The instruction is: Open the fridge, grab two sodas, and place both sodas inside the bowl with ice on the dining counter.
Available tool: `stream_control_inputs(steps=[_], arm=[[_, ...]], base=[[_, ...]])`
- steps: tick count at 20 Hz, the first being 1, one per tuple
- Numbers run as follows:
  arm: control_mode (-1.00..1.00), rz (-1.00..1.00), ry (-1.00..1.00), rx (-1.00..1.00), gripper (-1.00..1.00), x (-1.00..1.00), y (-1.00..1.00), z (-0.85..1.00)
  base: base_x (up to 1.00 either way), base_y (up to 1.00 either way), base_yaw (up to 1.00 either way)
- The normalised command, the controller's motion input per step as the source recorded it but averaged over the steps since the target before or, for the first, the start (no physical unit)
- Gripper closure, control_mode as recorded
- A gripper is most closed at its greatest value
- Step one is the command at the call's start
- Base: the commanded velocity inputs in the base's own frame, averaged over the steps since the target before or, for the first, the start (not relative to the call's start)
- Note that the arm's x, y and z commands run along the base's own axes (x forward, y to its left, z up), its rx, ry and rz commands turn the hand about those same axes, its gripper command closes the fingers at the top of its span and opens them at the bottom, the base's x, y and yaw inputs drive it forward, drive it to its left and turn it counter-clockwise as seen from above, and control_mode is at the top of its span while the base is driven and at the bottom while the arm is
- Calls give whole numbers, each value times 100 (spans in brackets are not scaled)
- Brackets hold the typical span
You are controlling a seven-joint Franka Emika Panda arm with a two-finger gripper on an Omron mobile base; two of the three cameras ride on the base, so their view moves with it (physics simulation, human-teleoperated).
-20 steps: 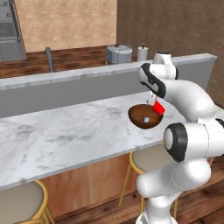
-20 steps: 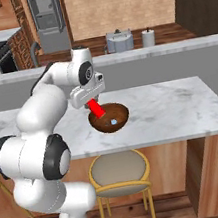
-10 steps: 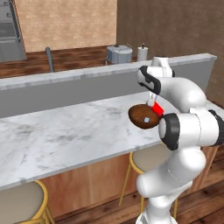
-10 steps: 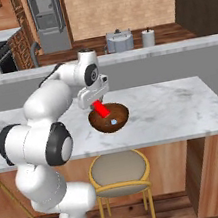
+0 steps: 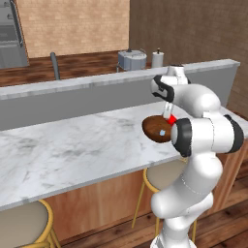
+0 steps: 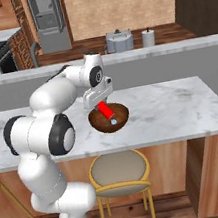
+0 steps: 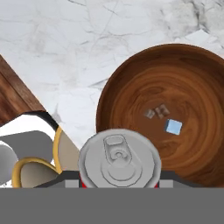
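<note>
My gripper (image 6: 100,104) is shut on the small red can (image 6: 104,111), which slants down over the dark brown wooden bowl (image 6: 120,116) on the marble dining counter (image 6: 172,110). From the hand view the can's silver top (image 7: 119,159) sits low over the bowl's near rim, between the fingertips. A tiny pale blue ice cube (image 7: 173,127) lies on the bowl's floor (image 7: 183,92). The left base view has the bowl (image 5: 156,128) beside the can (image 5: 171,119). The grey fridge (image 6: 47,18) stands far back. The brown bottle is out of view.
A higher plain grey ledge (image 6: 171,49) runs behind the counter, with a grey metal pot (image 6: 119,41) and a white canister (image 6: 148,37) beyond it. Round stools (image 6: 119,167) (image 5: 19,225) stand under the counter's front edge. Bare marble (image 5: 72,145) stretches left of the bowl.
The arm's elbow and forearm have risen further from the base. The red can has stayed over the bowl, shifting only slightly.
</note>
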Motion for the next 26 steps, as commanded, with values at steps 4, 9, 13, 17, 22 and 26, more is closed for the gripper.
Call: stream_control_inputs(steps=[4,9,13,17,22,26], arm=[[-100,0,3,0,100,29,0,-20],[-100,0,1,0,100,18,0,-25],[-100,0,0,0,100,8,0,-29],[-100,0,0,0,100,11,0,-25],[-100,0,0,0,100,14,0,-21],[-100,0,0,0,100,14,0,-20]], base=[[0,0,0],[0,0,0],[0,0,0],[0,0,0],[0,0,0],[0,0,0]])
